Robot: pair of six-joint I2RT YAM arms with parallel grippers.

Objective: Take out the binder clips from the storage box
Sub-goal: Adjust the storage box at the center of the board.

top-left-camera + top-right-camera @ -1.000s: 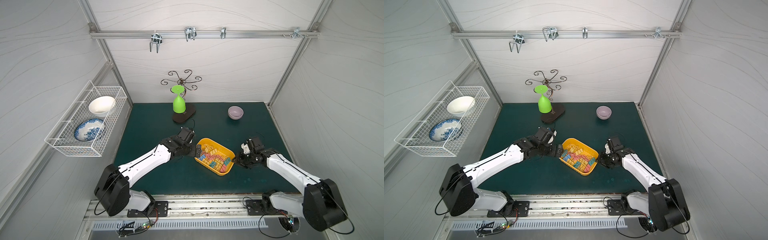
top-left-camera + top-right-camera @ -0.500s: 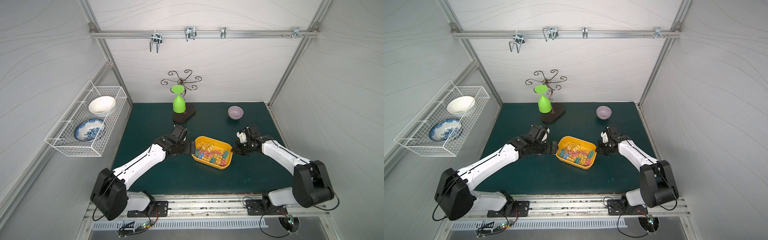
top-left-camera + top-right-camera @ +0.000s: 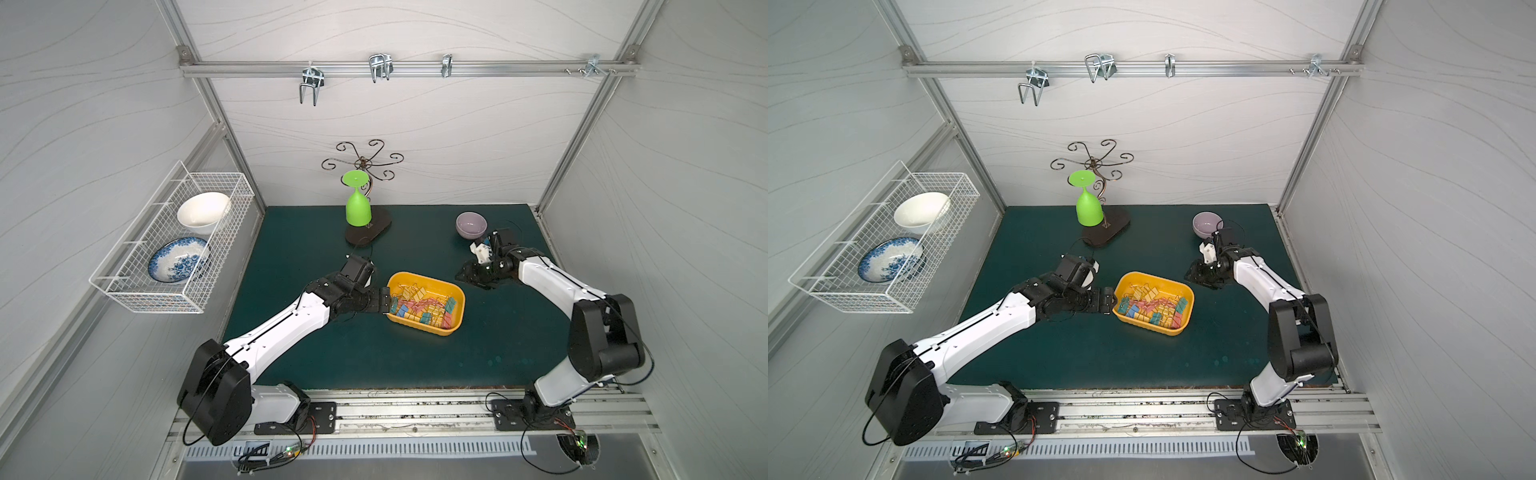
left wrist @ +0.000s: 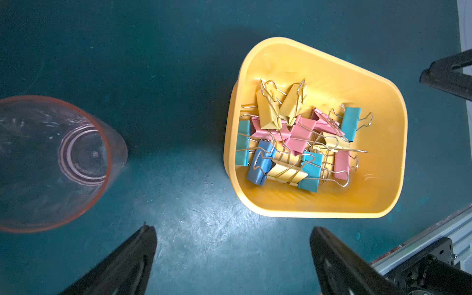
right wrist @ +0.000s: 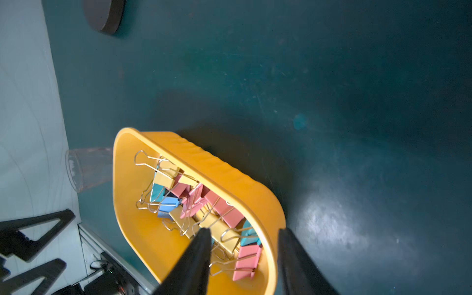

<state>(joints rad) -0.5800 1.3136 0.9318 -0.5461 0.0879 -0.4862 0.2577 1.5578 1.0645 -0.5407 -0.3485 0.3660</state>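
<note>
left gripper [image 4: 232,229]: jaws spread wide, empty; storage box [image 4: 319,204] just ahead
right gripper [image 5: 245,229]: jaws half spread, empty; its rim ahead
binder clips [image 4: 293,143]: inside it

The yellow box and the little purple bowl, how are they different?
The storage box is yellow-orange and rectangular with rounded corners; the lilac bowl is round. The storage box is wider than the lilac bowl. The storage box holds the binder clips; the lilac bowl looks empty. Both sit open-topped on the green table.
</note>
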